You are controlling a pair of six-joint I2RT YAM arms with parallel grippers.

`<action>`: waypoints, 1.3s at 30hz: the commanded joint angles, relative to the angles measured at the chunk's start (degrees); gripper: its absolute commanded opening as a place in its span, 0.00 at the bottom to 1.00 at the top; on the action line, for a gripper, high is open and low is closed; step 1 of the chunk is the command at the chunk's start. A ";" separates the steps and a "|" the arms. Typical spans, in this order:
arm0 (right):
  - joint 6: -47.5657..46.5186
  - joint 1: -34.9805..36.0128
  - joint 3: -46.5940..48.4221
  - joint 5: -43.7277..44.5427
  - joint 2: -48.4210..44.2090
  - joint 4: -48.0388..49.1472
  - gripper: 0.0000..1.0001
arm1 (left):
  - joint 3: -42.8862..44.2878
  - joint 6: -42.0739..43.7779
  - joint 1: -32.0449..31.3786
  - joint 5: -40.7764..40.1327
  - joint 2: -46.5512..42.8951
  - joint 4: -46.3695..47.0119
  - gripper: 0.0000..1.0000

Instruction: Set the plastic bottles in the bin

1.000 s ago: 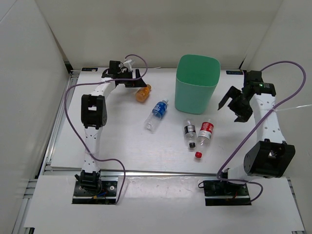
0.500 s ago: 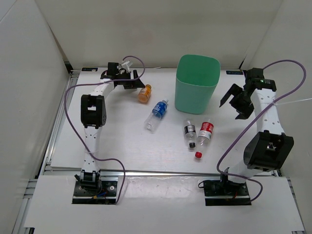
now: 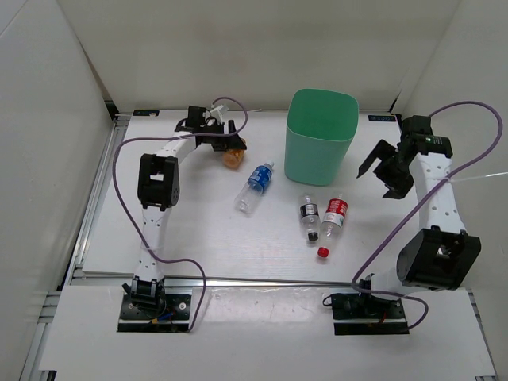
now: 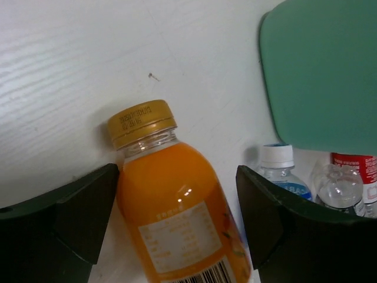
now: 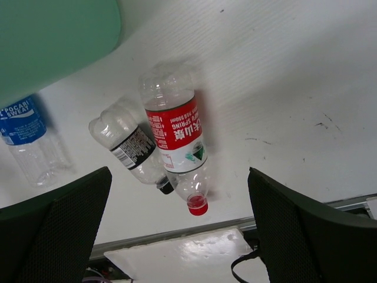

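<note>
The amber-orange plastic bottle (image 4: 177, 230), gold-capped, lies on the white surface (image 4: 70, 65) inside the wide-open left tool (image 4: 177, 177), ungripped; the right tool (image 5: 179, 174) gapes empty.

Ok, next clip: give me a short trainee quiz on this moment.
1. True or false: the left gripper has a finger on either side of the amber-orange bottle.
2. The red cap is on: A the red-label bottle, B the blue-label bottle, C the bin.
3. What does the right gripper hold?
Key: 1 true; 2 A; 3 nothing, it is open.
</note>
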 commanded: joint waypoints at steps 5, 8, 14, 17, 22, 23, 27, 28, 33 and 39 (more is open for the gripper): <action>-0.80 -0.14 -3.50 2.32 -6.78 -0.32 1.00 | -6.71 0.56 -1.29 1.48 -4.71 0.32 0.61; -0.81 -0.14 -5.17 2.85 -8.37 -0.85 1.00 | -5.92 0.56 -1.29 0.34 -4.71 0.32 0.43; -0.81 -0.14 -8.77 2.85 -11.80 -0.85 1.00 | 6.96 -0.58 -1.29 -2.29 -6.55 0.32 0.36; -0.81 -0.14 -10.53 3.38 -13.30 -0.85 1.00 | 18.98 -2.86 -1.29 -4.39 -7.08 0.32 0.31; -0.28 -0.14 -12.99 2.86 -14.88 -0.85 1.00 | 26.71 -11.44 -1.82 -7.56 -9.96 4.52 0.27; -0.28 -0.14 -13.69 2.85 -15.49 -0.85 1.00 | 24.69 -13.92 -2.43 -7.05 -11.55 9.76 0.27; 0.24 -0.14 -14.32 2.33 -15.49 -0.32 1.00 | 23.33 -22.63 -5.68 -5.38 -13.67 17.17 0.25; 0.25 -0.14 -14.32 1.63 -15.49 -0.32 1.00 | 23.35 -26.30 -6.56 -4.85 -13.67 19.37 0.25; 0.25 -0.14 -14.32 0.39 -15.49 0.21 1.00 | 21.51 -36.34 -12.27 -7.47 -14.20 34.32 0.22; 0.25 -0.14 -14.32 0.39 -16.11 -0.32 1.00 | 19.31 -39.17 -15.36 -10.21 -14.20 38.64 0.20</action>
